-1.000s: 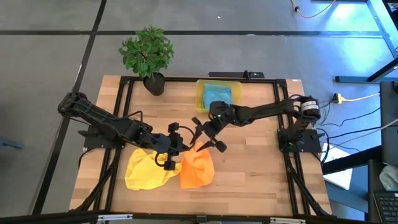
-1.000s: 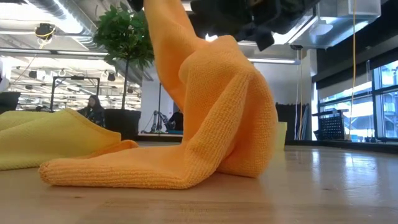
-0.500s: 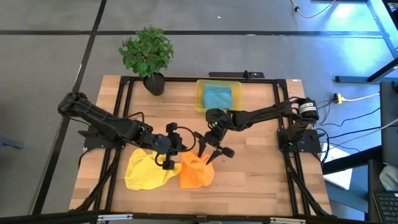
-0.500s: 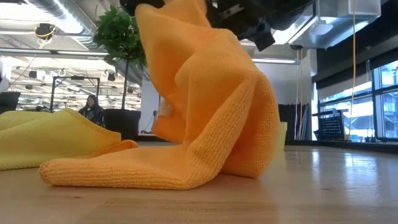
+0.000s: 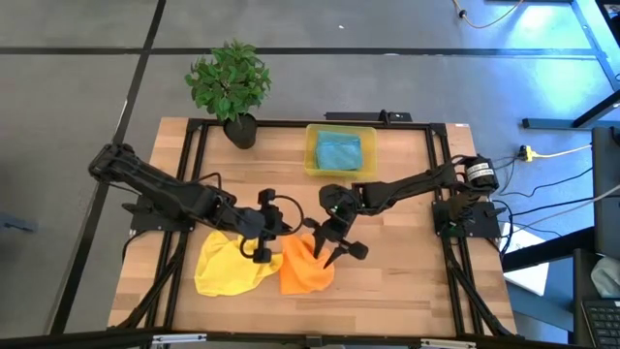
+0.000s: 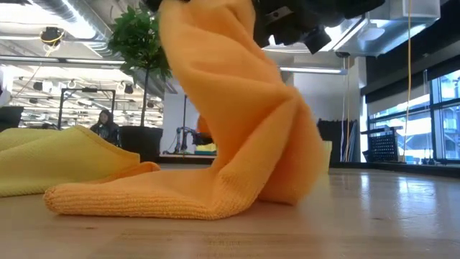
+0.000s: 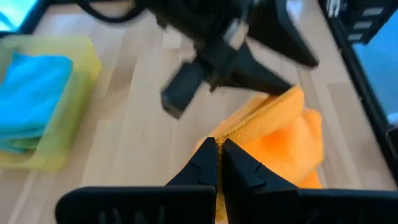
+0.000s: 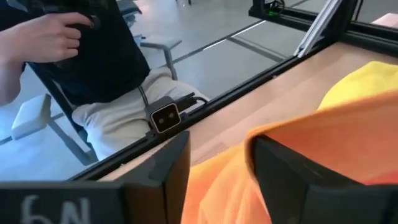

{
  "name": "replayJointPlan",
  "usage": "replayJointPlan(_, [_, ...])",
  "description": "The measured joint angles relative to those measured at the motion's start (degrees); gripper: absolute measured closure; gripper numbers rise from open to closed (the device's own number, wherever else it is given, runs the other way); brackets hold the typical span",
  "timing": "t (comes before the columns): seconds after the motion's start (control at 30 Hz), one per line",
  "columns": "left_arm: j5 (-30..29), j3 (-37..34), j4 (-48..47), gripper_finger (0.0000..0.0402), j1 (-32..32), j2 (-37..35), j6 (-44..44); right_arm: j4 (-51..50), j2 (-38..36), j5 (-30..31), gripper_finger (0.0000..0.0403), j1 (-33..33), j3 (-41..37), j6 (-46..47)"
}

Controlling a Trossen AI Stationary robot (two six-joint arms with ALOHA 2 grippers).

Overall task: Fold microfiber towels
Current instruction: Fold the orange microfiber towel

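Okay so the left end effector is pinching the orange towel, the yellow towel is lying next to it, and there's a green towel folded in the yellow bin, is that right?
Nearly. The towel folded in the yellow bin is teal-blue, not green; the high view shows it. The rest holds: the left end effector pinches the orange towel, and the yellow towel lies beside it.

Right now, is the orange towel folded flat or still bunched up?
Bunched up, not folded. The orange towel rises in a crumpled peak from the table, pinched at its top edge by the left gripper, with loose folds draping down.
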Motion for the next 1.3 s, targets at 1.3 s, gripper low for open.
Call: replayJointPlan(1.3, [-28.08,13.46,-13.39,0.0401,-1.76,-0.15,6.18,-25.99,-29.23,46.40,0.0399,2.25,-0.09,-4.12])
